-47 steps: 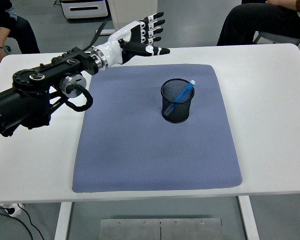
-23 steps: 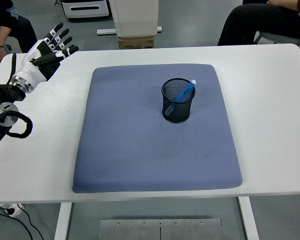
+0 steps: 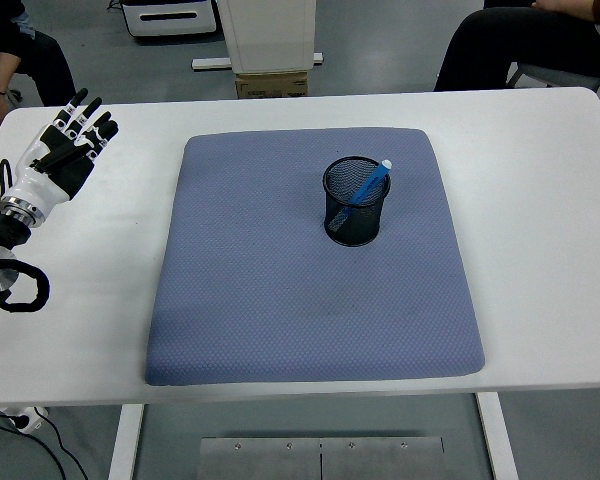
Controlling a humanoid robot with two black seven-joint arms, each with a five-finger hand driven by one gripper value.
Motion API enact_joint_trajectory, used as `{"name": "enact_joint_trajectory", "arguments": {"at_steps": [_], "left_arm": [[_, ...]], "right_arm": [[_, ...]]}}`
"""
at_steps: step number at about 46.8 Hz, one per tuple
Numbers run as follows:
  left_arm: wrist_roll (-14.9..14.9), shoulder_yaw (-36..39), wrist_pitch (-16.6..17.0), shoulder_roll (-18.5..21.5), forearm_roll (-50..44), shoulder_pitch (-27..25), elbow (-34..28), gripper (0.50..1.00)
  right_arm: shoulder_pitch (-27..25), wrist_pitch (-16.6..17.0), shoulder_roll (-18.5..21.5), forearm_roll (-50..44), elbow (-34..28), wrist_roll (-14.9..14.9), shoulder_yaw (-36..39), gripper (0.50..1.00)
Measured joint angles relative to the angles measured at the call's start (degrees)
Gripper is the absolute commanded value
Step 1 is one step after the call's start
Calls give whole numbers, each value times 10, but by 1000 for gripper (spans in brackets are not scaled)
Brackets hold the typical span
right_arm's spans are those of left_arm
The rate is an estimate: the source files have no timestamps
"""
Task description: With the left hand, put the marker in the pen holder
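Blue marker [image 3: 368, 186] leaning inside black mesh pen holder [image 3: 355, 203], upright on grey-blue mat [image 3: 280, 300] right of centre. Left hand [image 3: 62, 155] at far left tabletop [image 3: 540, 200] edge, fingers [image 3: 80, 112] spread, empty. Wide bare mat all around. No legible writing.

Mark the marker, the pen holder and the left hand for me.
marker [image 3: 373, 183]: head view, on its blue barrel just inside the rim.
pen holder [image 3: 357, 226]: head view, on its black mesh front wall.
left hand [image 3: 68, 148]: head view, on the palm, fingers spread and empty.
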Motion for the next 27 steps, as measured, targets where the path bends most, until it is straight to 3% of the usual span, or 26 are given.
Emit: {"name": "enact_joint_trajectory", "arguments": {"at_steps": [27], "left_arm": [[0,-1,1,10,-3,20,0,1000]], "right_arm": [[-4,3,0,-3,26,0,-5,1000]]}}
